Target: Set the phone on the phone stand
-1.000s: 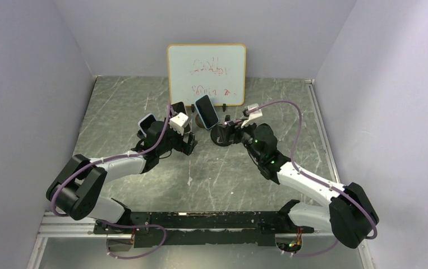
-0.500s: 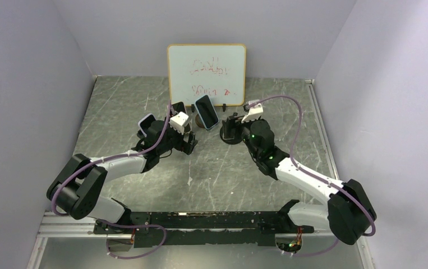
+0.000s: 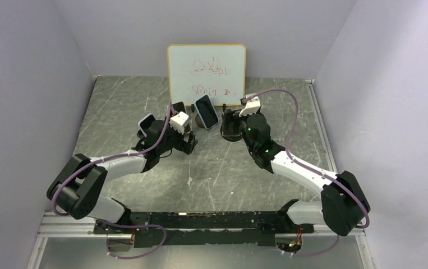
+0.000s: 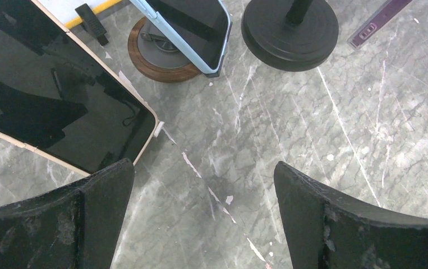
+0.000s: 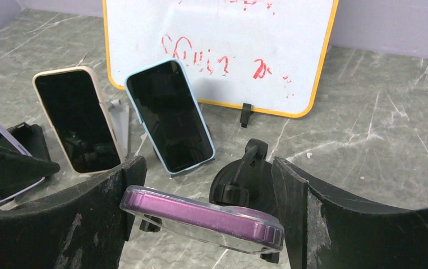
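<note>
One purple phone (image 5: 200,219) in right tool (image 5: 207,193), at black stand (image 5: 245,168)

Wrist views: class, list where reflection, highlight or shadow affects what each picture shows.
Left wrist view: the cream-cased phone mirrors dark silhouettes in its glossy screen; the fingers are near-black, with little detail. Right wrist view: the purple phone catches a pale highlight along its rim; the whiteboard shows no glare.

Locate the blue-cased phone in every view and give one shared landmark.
Top external: blue-cased phone at centre, just below the whiteboard.
Left wrist: blue-cased phone at top edge, over a wooden stand base.
Right wrist: blue-cased phone left of centre, before the whiteboard.
Shared landmark: whiteboard; left wrist shows only its yellow edge, top left.
</note>
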`<action>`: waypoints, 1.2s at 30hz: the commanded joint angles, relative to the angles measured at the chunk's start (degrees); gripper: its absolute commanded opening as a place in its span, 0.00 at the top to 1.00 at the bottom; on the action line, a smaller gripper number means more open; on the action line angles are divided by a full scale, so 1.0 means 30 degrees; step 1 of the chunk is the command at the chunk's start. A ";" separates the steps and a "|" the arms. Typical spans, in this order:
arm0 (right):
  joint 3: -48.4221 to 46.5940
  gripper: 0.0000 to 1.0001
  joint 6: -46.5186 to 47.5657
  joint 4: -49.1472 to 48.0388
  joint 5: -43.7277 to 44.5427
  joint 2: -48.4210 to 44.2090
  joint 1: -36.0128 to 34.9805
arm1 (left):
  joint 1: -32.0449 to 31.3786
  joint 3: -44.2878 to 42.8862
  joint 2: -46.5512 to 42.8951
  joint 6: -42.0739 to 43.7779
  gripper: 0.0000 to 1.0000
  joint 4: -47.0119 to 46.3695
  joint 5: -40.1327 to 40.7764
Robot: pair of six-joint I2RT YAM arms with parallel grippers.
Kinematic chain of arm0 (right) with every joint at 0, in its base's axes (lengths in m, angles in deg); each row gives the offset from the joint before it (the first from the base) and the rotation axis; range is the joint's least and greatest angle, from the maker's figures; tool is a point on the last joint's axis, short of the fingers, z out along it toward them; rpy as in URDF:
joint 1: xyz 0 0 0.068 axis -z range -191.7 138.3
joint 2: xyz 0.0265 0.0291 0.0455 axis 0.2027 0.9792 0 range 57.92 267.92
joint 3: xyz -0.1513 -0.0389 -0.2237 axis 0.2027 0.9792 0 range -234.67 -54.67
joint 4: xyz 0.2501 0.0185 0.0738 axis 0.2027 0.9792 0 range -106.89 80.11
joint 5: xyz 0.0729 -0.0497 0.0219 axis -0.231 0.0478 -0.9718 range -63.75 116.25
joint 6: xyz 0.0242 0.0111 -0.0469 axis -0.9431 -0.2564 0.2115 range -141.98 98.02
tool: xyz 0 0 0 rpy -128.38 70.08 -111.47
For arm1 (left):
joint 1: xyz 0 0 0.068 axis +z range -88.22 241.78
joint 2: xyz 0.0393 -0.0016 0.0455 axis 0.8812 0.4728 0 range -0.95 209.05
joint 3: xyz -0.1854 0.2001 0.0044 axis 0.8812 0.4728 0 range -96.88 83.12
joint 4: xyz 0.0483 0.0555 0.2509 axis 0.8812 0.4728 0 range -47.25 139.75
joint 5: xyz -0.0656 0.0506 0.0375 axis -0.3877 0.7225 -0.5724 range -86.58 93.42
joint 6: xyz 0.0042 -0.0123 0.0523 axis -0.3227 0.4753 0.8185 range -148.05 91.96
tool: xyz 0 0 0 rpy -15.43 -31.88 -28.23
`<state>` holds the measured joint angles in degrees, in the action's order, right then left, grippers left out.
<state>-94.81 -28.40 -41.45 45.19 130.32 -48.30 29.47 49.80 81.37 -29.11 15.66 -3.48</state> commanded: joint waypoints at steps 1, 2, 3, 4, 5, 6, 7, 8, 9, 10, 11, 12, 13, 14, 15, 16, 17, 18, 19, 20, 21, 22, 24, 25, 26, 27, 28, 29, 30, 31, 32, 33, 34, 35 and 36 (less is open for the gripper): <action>-0.0741 0.13 0.0103 -0.0751 0.0728 0.0391 0.0418 | 0.0143 -0.0667 0.0169 0.0119 0.02 0.0120 -0.0353; -0.0829 0.11 0.0115 -0.0701 0.0657 0.0414 0.0447 | 0.0160 -0.0670 0.0172 0.0134 0.02 0.0152 -0.0344; -0.0917 0.09 0.0117 -0.0605 0.0626 0.0468 0.0470 | 0.0147 -0.0670 0.0180 0.0121 0.02 0.0161 -0.0342; -0.1019 0.07 0.0117 -0.0516 0.0582 0.0497 0.0502 | 0.0138 -0.0670 0.0170 0.0119 0.02 0.0180 -0.0339; -0.1072 0.05 0.0142 -0.0468 0.0551 0.0482 0.0509 | 0.0152 -0.0670 0.0180 0.0123 0.02 0.0157 -0.0338; -0.1090 0.04 0.0142 -0.0444 0.0503 0.0436 0.0532 | 0.0161 -0.0670 0.0207 0.0119 0.02 0.0147 -0.0338; -0.1092 0.02 0.0138 -0.0430 0.0442 0.0379 0.0524 | 0.0144 -0.0685 0.0229 0.0119 0.02 0.0145 -0.0371; -0.1078 0.01 0.0145 -0.0428 0.0387 0.0277 0.0560 | 0.0145 -0.0698 0.0264 0.0119 0.02 0.0142 -0.0393; -0.1065 0.00 0.0124 -0.0428 0.0333 0.0158 0.0568 | 0.0138 -0.0699 0.0272 0.0119 0.02 0.0152 -0.0422; -0.1078 0.00 0.0103 -0.0388 0.0249 0.0040 0.0594 | 0.0155 -0.0700 0.0295 0.0119 0.02 0.0146 -0.0429; -0.1091 0.00 0.0074 -0.0287 0.0096 -0.0066 0.0638 | 0.0149 -0.0725 0.0327 0.0119 0.02 0.0153 -0.0452; -0.1133 0.00 0.0060 -0.0194 -0.0055 -0.0207 0.0647 | 0.0164 -0.0729 0.0331 0.0119 0.02 0.0153 -0.0470; -0.1149 0.00 0.0048 -0.0102 -0.0250 -0.0453 0.0684 | 0.0148 -0.0729 0.0325 0.0119 0.02 0.0154 -0.0472; -0.1151 0.00 0.0028 -0.0014 -0.0403 -0.0688 0.0686 | 0.0160 -0.0756 0.0331 0.0119 0.02 0.0177 -0.0472; -0.1151 0.00 -0.0037 0.0049 -0.0572 -0.0951 0.0701 | 0.0147 -0.0758 0.0332 0.0119 0.02 0.0182 -0.0487; -0.1166 0.00 -0.0096 0.0115 -0.0710 -0.1266 0.0772 | 0.0138 -0.0758 0.0332 0.0119 0.02 0.0208 -0.0467; -0.1179 0.00 -0.0170 0.0167 -0.0892 -0.1566 0.0814 | 0.0152 -0.0744 0.0295 0.0126 0.02 0.0190 -0.0457; -0.1221 0.00 -0.0197 0.0200 -0.1091 -0.1889 0.0878 | 0.0139 -0.0731 0.0287 0.0124 0.02 0.0169 -0.0503; -0.1259 0.00 -0.0245 0.0237 -0.1288 -0.2200 0.0992 | 0.0159 -0.0715 0.0250 0.0120 0.02 0.0130 -0.0505; -0.1293 0.00 -0.0298 0.0208 -0.1536 -0.2466 0.1109 | 0.0151 -0.0680 0.0205 0.0119 0.02 0.0063 -0.0440; -0.1337 0.00 -0.0356 0.0190 -0.1797 -0.2745 0.1274 | 0.0146 -0.0609 0.0148 0.0119 0.02 -0.0023 -0.0413; -0.1390 0.00 -0.0433 0.0162 -0.2039 -0.2912 0.1470 | 0.0157 -0.0549 0.0064 0.0119 0.02 -0.0110 -0.0366; -0.1468 0.00 -0.0502 0.0249 -0.2440 -0.3262 0.1938 | 0.0137 -0.0406 -0.0226 0.0119 0.02 -0.0257 -0.0197; -0.1473 0.00 -0.0623 0.0349 -0.2727 -0.3423 0.2231 | 0.0148 -0.0260 -0.0477 0.0119 0.02 -0.0370 -0.0064; -0.1411 0.00 -0.0745 0.0482 -0.3126 -0.3652 0.2608 | 0.0142 -0.0044 -0.0846 0.0119 0.02 -0.0589 0.0070; -0.1275 0.00 -0.1058 0.0631 -0.3512 -0.3918 0.2970 | 0.0156 0.0221 -0.1262 0.0119 0.02 -0.0804 0.0297; -0.0972 0.00 -0.1370 0.0737 -0.3824 -0.4296 0.3374 | 0.0165 0.0463 -0.1717 0.0119 0.02 -0.0988 0.0584; -0.0675 0.00 -0.1699 0.0875 -0.4010 -0.4728 0.3857 | 0.0166 0.0672 -0.2224 0.0123 0.02 -0.1128 0.0828; -0.0462 0.00 -0.2212 0.1351 -0.3725 -0.5277 0.4126 | 0.0143 0.0882 -0.2979 0.0119 0.02 -0.1222 0.1097; -0.0248 0.00 -0.2672 0.1849 -0.3177 -0.5722 0.4350 | 0.0152 0.1084 -0.3597 0.0082 0.02 -0.1265 0.1383; 0.0016 0.00 -0.3070 0.2332 -0.2420 -0.6180 0.4425 | 0.0150 0.1375 -0.4213 0.0008 0.02 -0.1375 0.1606; 0.0328 0.00 -0.3464 0.2792 -0.1454 -0.6641 0.4446 | 0.0146 0.1588 -0.4803 -0.0085 0.02 -0.1447 0.1827; 0.0704 0.00 -0.3839 0.3325 -0.0410 -0.7141 0.4437 | 0.0146 0.1747 -0.5451 -0.0181 0.02 -0.1409 0.2075; 0.1095 0.00 -0.4461 0.3945 0.0903 -0.7592 0.4440 | 0.0160 0.1910 -0.6078 -0.0285 0.02 -0.1345 0.2241; 0.1459 0.00 -0.4952 0.4678 0.1979 -0.8080 0.4426 | 0.0144 0.2124 -0.6742 -0.0356 0.02 -0.1341 0.2268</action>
<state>-94.30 -36.24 -35.44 39.62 110.65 -35.34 29.47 54.13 67.40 -29.17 14.10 0.09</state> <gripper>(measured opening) 0.997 0.980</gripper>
